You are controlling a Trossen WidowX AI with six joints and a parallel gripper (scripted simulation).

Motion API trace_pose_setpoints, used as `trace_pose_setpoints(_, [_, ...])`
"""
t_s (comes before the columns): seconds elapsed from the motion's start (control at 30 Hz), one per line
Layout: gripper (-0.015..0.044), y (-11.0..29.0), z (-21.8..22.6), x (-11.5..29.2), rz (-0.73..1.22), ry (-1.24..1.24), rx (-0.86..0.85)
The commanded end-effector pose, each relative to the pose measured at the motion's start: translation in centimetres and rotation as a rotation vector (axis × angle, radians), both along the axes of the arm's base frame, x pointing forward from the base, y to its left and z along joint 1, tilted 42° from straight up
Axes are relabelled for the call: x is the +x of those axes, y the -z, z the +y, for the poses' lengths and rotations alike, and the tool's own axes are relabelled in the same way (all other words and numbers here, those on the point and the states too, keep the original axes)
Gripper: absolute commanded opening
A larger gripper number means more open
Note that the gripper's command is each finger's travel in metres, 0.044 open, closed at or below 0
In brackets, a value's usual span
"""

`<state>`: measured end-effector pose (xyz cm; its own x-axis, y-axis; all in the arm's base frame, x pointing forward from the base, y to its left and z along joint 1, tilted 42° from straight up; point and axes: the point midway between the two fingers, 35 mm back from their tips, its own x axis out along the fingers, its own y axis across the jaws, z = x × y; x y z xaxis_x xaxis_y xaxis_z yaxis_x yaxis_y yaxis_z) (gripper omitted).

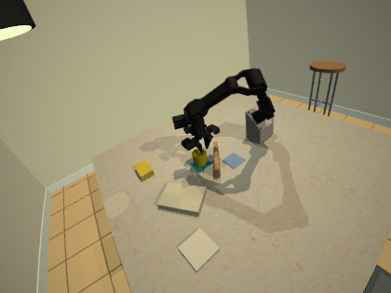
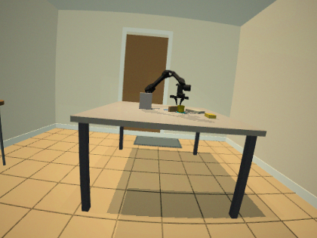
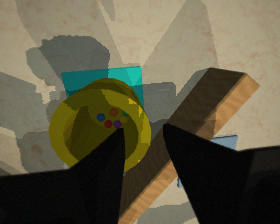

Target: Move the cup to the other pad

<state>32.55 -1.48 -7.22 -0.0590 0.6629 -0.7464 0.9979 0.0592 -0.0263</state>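
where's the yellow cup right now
The yellow cup stands on the teal pad near the table's middle in the top view, directly under the claw, with the upright wooden block just to its right.
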Motion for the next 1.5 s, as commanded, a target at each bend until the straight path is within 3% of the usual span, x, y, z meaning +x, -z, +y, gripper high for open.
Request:
trace_pose_setpoints(0.0, [0.0147,-1.0,-0.9,0.3,-0.017,-0.001,-0.008])
trace_pose_setpoints(0.4, [0.0147,-1.9,-1.7,-0.2,-0.015,0.001,-0.006])
trace_pose_setpoints(0.77, [0.0435,-1.8,-1.7,-0.2,-0.004,0.005,-0.001])
trace_pose_setpoints(1.17, [0.0440,-6.1,-5.5,-0.2,-0.013,0.001,-0.008])
trace_pose_setpoints(1.47, [0.0440,-6.3,-5.8,-0.4,-0.014,0.001,-0.009])
